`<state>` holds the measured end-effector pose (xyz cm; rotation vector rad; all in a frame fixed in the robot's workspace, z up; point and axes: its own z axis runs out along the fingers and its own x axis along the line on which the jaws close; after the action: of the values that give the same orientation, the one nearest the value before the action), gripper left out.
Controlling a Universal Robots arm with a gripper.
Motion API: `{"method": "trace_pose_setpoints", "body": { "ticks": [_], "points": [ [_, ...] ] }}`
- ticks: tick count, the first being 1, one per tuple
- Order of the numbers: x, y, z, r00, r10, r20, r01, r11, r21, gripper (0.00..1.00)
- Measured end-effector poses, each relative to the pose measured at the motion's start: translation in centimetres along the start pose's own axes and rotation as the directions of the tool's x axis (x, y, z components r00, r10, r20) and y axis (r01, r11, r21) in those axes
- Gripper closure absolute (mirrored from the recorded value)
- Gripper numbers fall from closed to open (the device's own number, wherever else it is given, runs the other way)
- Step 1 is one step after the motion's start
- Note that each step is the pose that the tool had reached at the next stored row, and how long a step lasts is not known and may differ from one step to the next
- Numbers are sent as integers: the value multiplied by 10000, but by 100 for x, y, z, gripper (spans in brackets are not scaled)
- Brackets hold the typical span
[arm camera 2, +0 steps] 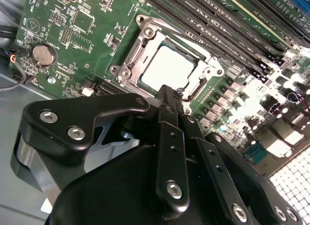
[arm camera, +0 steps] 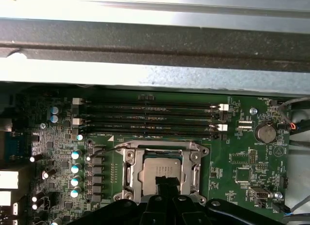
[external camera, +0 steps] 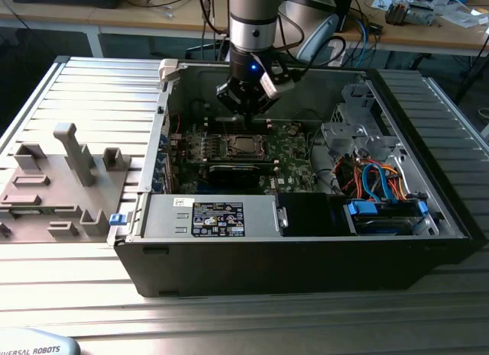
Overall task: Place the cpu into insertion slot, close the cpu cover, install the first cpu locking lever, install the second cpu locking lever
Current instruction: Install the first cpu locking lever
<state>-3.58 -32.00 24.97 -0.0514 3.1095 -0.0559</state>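
The claw (external camera: 244,111) hangs inside the open computer case (external camera: 306,240), directly above the socket on the green motherboard (external camera: 294,172). In the second wrist view its two black fingers (arm camera 2: 167,133) lie pressed flat together with no gap between them — clenched, and gripping nothing that can be seen. Their tips sit at the edge of the cpu cover (arm camera 2: 145,46), though whether they touch it cannot be told.

The cpu (arm camera: 157,168) lies flat in the insertion slot (external camera: 242,145), its dull silver top showing through the window of the cover, which lies down around it in both wrist views. Long black memory slots (arm camera: 145,116) run just beside the socket, and a round coin battery (arm camera: 265,133) sits further off on the board. The case rests on a ribbed metal desk (external camera: 92,88) — grey fixture blocks (external camera: 72,153) stand at the exterior view's left.
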Motion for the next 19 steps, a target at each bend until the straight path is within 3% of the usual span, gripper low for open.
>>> {"method": "trace_pose_setpoints", "body": {
  "ticks": [19],
  "points": [
    [50,2,5,10000,0,0,0,10000,0,89]
  ]
}}
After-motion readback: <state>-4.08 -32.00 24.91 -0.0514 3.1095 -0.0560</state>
